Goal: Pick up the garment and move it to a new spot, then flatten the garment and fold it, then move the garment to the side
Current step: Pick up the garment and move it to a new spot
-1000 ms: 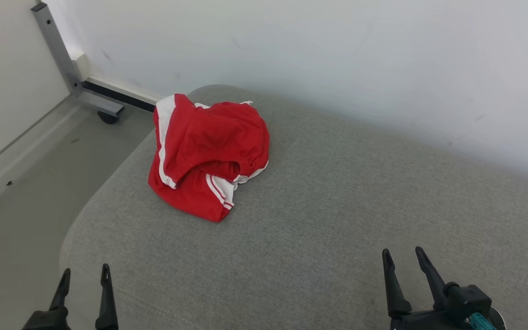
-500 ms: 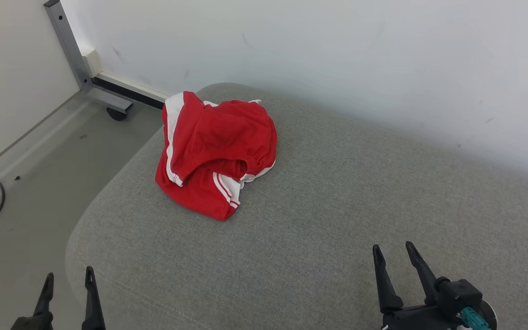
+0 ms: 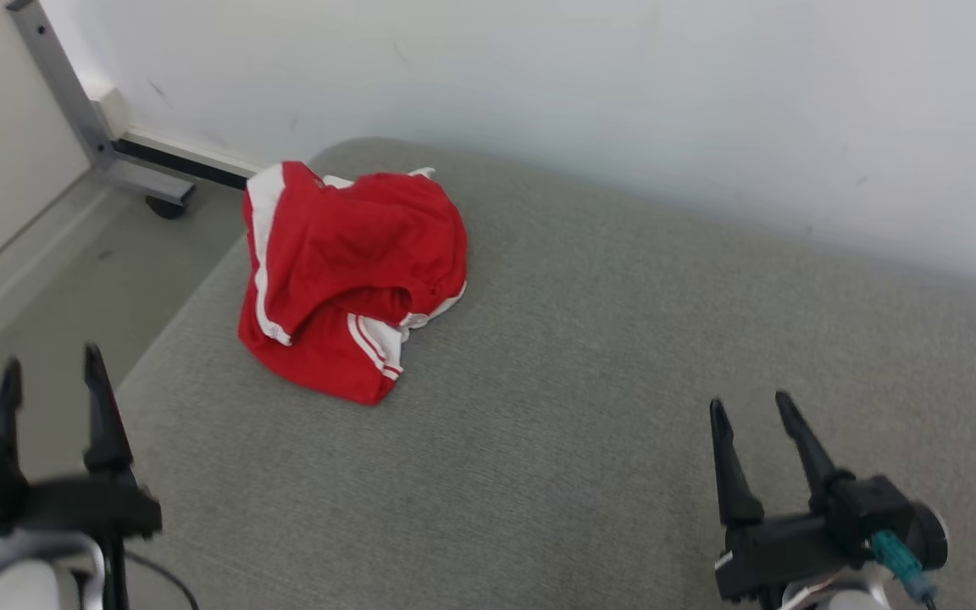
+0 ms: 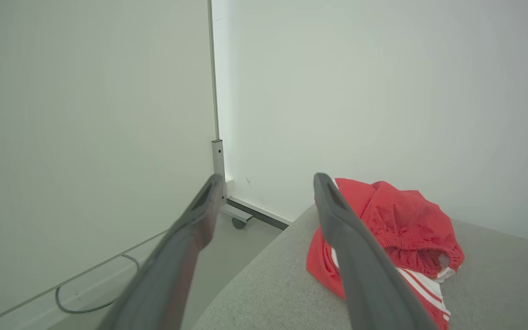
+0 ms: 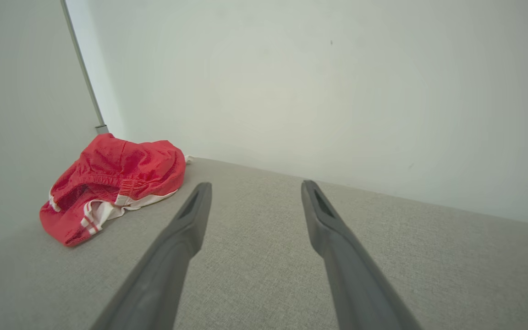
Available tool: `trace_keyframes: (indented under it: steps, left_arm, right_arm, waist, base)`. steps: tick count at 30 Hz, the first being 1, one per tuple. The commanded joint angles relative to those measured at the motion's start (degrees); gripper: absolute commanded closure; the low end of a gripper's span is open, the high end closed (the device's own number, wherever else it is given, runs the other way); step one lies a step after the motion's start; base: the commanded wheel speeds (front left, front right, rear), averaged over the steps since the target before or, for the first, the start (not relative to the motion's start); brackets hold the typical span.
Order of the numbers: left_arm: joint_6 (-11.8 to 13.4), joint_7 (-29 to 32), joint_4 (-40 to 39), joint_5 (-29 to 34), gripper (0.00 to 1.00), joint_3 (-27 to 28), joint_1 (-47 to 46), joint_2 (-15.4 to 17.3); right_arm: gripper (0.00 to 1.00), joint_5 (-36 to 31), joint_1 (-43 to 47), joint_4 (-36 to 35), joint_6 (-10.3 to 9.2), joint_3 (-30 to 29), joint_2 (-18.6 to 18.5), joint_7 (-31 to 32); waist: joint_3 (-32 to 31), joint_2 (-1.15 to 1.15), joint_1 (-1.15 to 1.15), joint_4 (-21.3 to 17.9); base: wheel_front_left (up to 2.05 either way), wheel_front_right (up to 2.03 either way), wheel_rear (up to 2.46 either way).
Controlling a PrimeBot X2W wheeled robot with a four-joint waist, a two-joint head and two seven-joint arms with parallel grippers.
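Grey cushion (image 3: 590,356) against white wall (image 3: 623,85); red garment (image 3: 344,271) crumpled near its far left corner, left gripper (image 3: 49,364) and right gripper (image 3: 751,402) both spread, empty, well short of it; likely light, limp cloth, so pinch a raised white-striped hem.

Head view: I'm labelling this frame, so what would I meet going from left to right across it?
In order: left gripper, open → red garment, crumpled on the grey cushion → right gripper, open.
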Motion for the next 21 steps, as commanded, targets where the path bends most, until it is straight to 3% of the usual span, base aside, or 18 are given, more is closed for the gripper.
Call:
trace_keyframes:
  steps: [1,10,21]
  left_arm:
    - [-0.4,-0.2,0.2,-0.8,0.00,0.3,-2.7,0.4]
    - [-0.3,-0.2,5.3,-5.7,0.00,-0.1,-19.0,6.1]
    - [-0.3,1.5,21.0,-12.6,0.00,-4.7,-31.8,14.8]
  right_arm:
    - [0.00,-1.0,-1.4,-0.8,-0.12,-0.4,0.0,0.0]
    - [0.00,-3.3,-4.9,-6.8,-0.12,-3.5,-0.8,0.0]
    - [0.00,-2.9,-5.8,-9.9,-0.12,-4.4,-0.4,0.0]
  waist:
    - [7.1,0.00,0.00,-6.4]
    - [16.5,0.00,0.00,-14.5]
    - [22.9,0.00,0.00,-20.9]
  base:
    - [0.00,0.00,0.00]
    - [0.00,0.00,0.00]
    - [0.00,0.00,0.00]
